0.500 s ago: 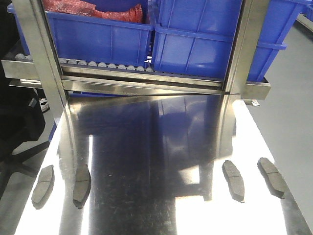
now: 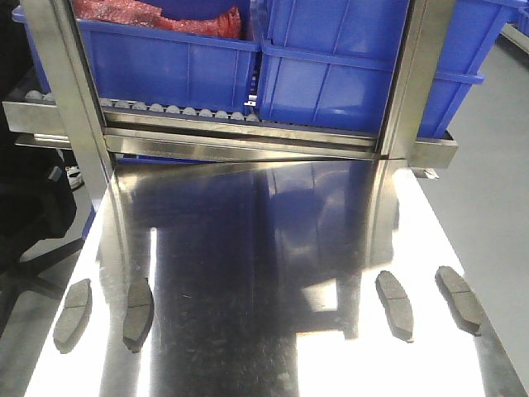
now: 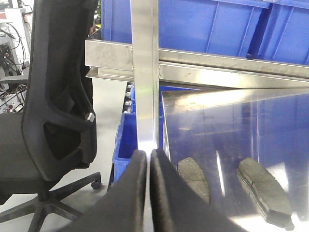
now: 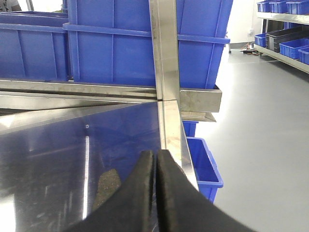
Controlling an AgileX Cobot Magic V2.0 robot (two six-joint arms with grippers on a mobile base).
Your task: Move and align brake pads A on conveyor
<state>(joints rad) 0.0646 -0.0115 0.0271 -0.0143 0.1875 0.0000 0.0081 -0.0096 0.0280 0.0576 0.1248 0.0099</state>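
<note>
Lying on the steel tabletop (image 2: pixel 248 248): all four brake pads A (image 2: pixel 138 313), flat, face up, none touching another.
Left pair: outer left pad (image 2: pixel 73 314) and inner left pad (image 2: pixel 136 324) at about 7 o'clock on the sheet, near each other, long sides running roughly toward 12.
Right pair: inner right pad (image 2: pixel 394 304) and outer right pad (image 2: pixel 459 299) at about 5 o'clock, tops leaning toward 11; the outer one sits just beside the table's edge.
Pad look: dark grey, rough and matte against the mirror steel, long and gently curved, a thin groove across each middle.
Left gripper (image 3: pixel 148 193): black fingers pressed nearly together, only a hairline slit between them, nothing held; two pads lie at its 3 o'clock.
Right gripper (image 4: pixel 155 193): jaws closed to a thin line, empty; one pad's edge shows at its 9 o'clock.
Roller track (image 2: pixel 182 112): at 12 o'clock beyond the table, carrying blue bins (image 2: pixel 355 58).
Office chair (image 3: pixel 58 96): black, off the table's left side, at 9 o'clock.
</note>
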